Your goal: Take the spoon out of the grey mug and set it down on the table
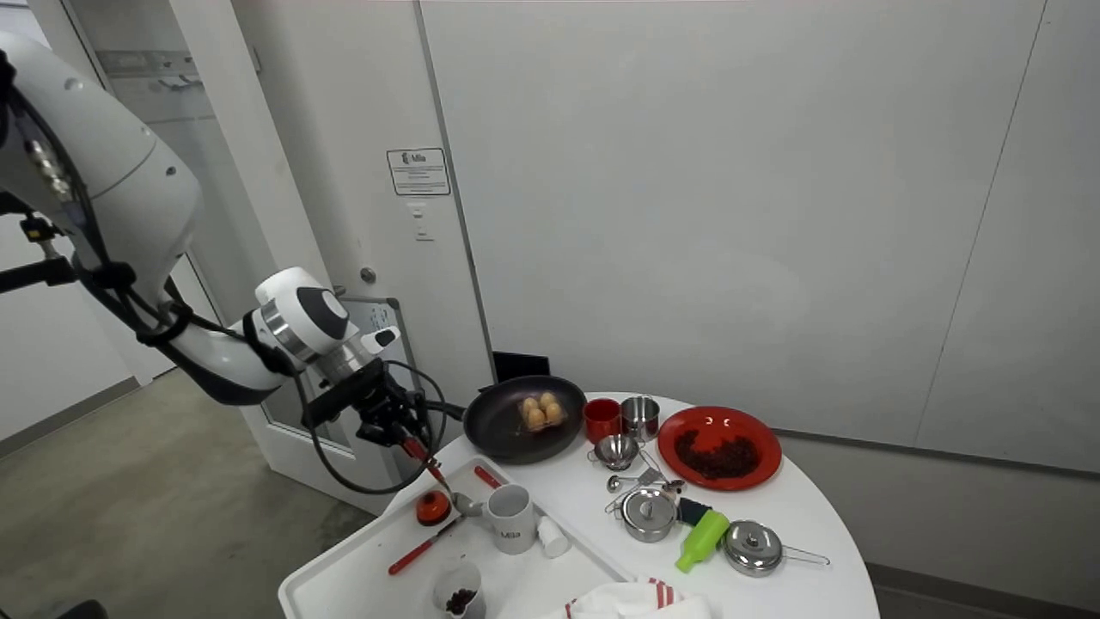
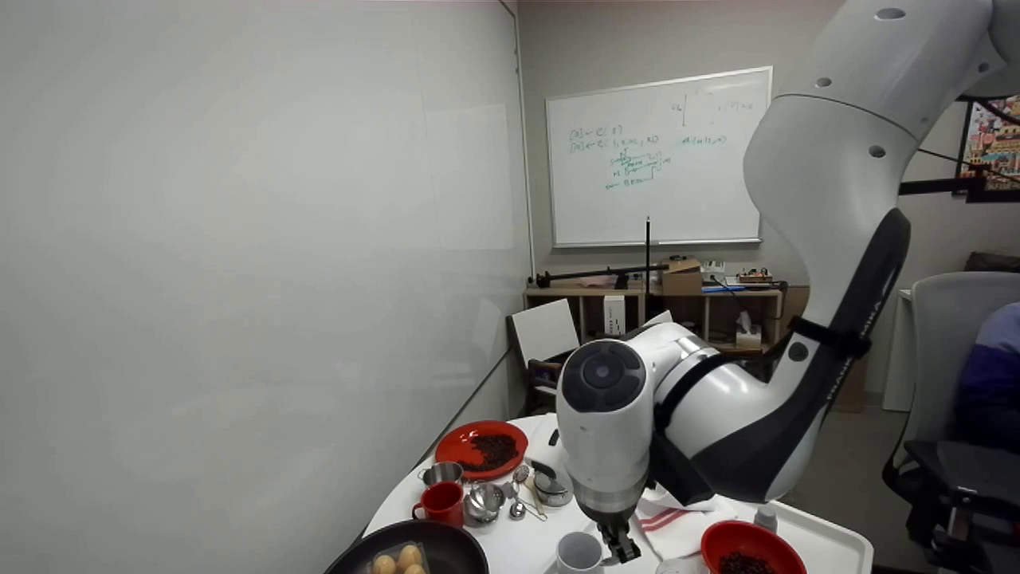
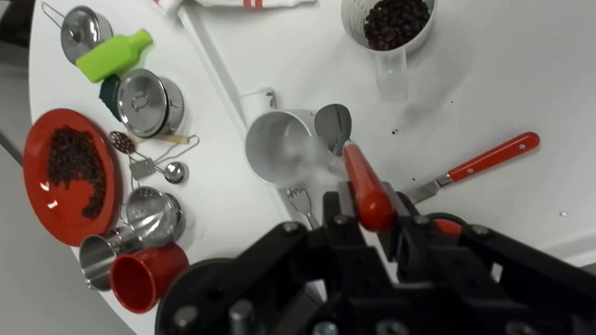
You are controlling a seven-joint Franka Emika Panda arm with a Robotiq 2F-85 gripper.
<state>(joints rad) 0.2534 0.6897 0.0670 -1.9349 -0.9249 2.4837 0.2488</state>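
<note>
Red-handled metal spoon [image 3: 361,170], in the wrist view, between the fingers of the black two-fingered gripper [image 3: 370,202], jaws narrowed onto the handle, apparently holding; spoon bowl outside the rim of the small pale grey cylindrical mug [image 3: 265,149], just beside the wall, over a shallow white tray [image 3: 489,102]; contact with mug or tray impossible to tell. Seems light, stiff and not fragile; handle smooth, rounded at the butt and narrowing toward the neck, so likely to slip or swivel under a weak pinch; best to take hold across the thick red part, square to the length, rather than on the thin neck.

In an exterior view, spoon [image 1: 421,451] slanting down out of the gripper, bowl lowest, close beside the mug and near the blade of a small red-handled knife [image 1: 421,548]; hold apparently high on the handle, much of the length free below, thus apt to pivot at touchdown; best to lower slowly, bowl first, onto the shallow white tray [image 1: 799,507], clear of the mug, probably ceramic and easier to chip than the spoon.

In an exterior view, gripper [image 2: 624,550] pointing down just beside the mug; spoon not clearly made out there, and grip impossible to tell from that side.
</note>
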